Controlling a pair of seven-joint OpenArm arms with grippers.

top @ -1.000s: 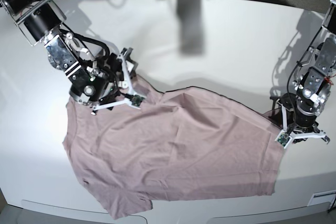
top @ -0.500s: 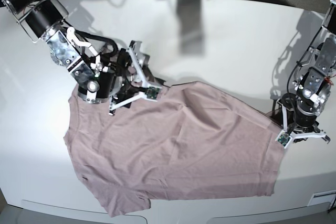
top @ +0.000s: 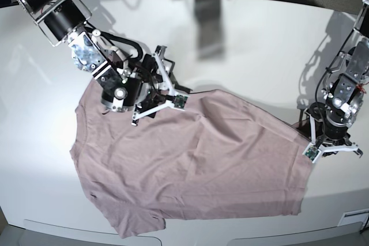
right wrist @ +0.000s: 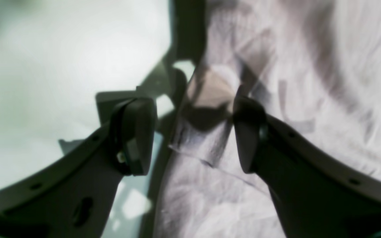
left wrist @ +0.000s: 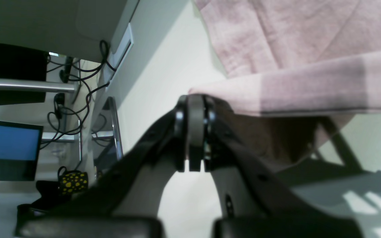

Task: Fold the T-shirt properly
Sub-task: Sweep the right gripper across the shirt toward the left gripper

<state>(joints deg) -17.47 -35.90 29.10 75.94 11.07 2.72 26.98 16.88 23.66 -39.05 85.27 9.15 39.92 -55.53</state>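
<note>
Right end effector (right wrist: 193,132) agape over T-shirt (top: 190,171) edge (left end effector (left wrist: 192,132) pinching a corner)

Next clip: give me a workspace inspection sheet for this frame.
Surface: white table, bare around the cloth.
Job's things: T-shirt spread out, wrinkled, unfolded.
Clutter: nothing seen on the table.
Grippers: left hand shut on the T-shirt's edge; right hand open over the opposite edge, fingers straddling fabric.
Cables: bundles hang off the table's side.
Surroundings: blue screen, yellow dotted object beyond the table.
</note>
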